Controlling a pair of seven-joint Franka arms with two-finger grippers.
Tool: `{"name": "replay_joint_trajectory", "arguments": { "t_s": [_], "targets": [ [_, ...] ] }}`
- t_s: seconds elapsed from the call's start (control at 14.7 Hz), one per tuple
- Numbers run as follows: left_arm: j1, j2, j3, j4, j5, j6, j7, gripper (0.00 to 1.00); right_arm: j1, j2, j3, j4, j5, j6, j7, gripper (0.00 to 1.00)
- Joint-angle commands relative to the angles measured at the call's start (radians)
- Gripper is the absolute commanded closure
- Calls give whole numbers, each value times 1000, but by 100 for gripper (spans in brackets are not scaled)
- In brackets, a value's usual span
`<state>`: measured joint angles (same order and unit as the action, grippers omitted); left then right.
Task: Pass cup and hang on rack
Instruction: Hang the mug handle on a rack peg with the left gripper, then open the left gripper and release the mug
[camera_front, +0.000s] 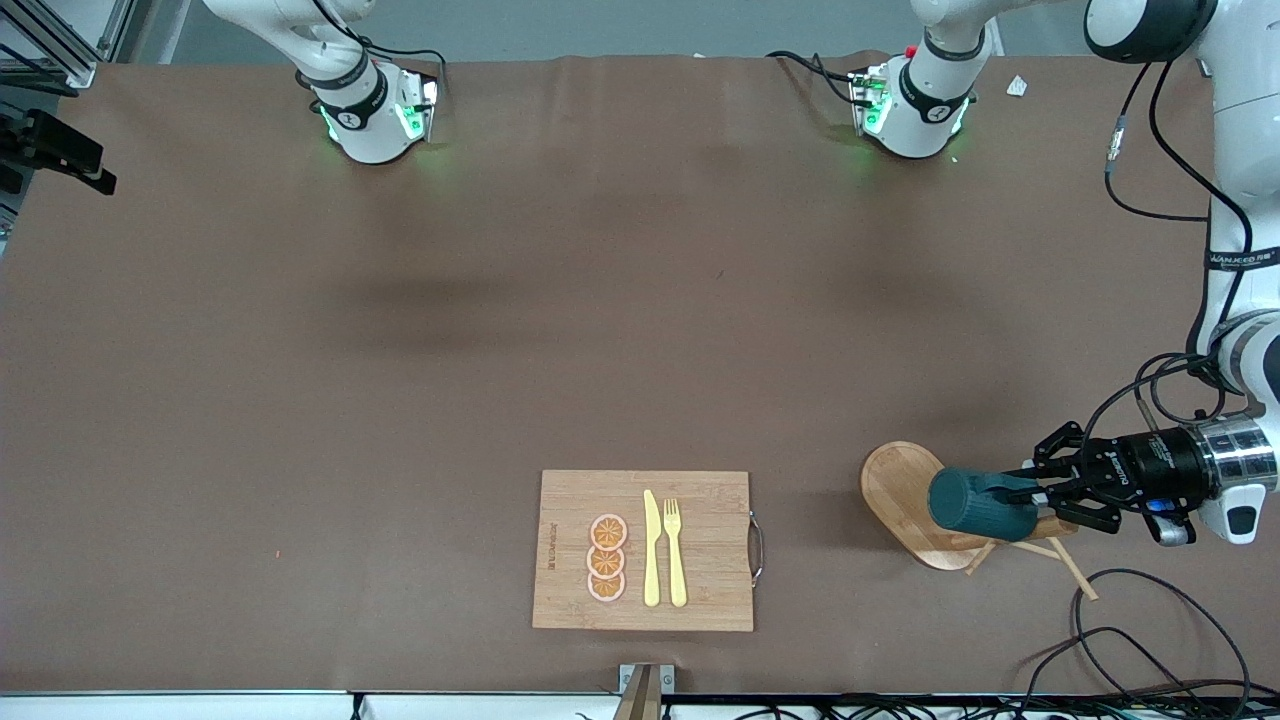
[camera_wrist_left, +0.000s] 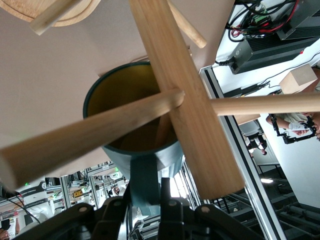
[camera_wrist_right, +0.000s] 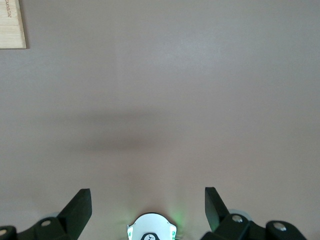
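The dark teal cup (camera_front: 975, 503) is on its side in the air over the wooden rack's oval base (camera_front: 895, 478), near the left arm's end of the table. My left gripper (camera_front: 1035, 495) is shut on the cup's handle. In the left wrist view the gripper (camera_wrist_left: 145, 192) pinches the teal handle (camera_wrist_left: 145, 175). The cup's mustard inside (camera_wrist_left: 120, 95) faces the camera. The rack's post (camera_wrist_left: 185, 100) and a peg (camera_wrist_left: 75, 140) cross in front of the cup's mouth. My right gripper (camera_wrist_right: 147, 197) is open and empty, high over bare table; its fingers show at the far left edge of the front view.
A wooden cutting board (camera_front: 640, 550) with a yellow knife, a fork and three orange slices lies near the table's front edge; its corner shows in the right wrist view (camera_wrist_right: 10, 25). Loose black cables (camera_front: 1130, 620) lie beside the rack.
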<state>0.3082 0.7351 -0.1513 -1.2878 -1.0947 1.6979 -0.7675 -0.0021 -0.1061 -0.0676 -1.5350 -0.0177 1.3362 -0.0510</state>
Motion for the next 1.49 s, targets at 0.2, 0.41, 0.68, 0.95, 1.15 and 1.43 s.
{"name": "replay_joint_trajectory", "arguments": {
  "t_s": [0.2, 0.41, 0.68, 0.95, 1.15, 1.43],
  "targets": [
    [3, 7, -2, 7, -25, 5, 11, 2, 2, -24, 3, -19, -10, 3, 8, 0],
    [6, -8, -11, 8, -27, 3, -15, 0, 2, -24, 3, -19, -10, 3, 8, 0],
    [-11, -115, -13, 5, 5, -3, -81, 0, 2, -24, 3, -19, -10, 3, 8, 0],
    [-67, -230, -51, 5, 269, -3, -87, 0, 1, -24, 3, -19, -10, 3, 10, 0],
    [-95, -308, -115, 1, 497, -6, -85, 0, 2, -24, 3, -19, -10, 5, 8, 0],
    [-90, -390, -264, -11, 825, -107, -76, 0, 2, -23, 3, -19, -10, 5, 8, 0]
  ]
}}
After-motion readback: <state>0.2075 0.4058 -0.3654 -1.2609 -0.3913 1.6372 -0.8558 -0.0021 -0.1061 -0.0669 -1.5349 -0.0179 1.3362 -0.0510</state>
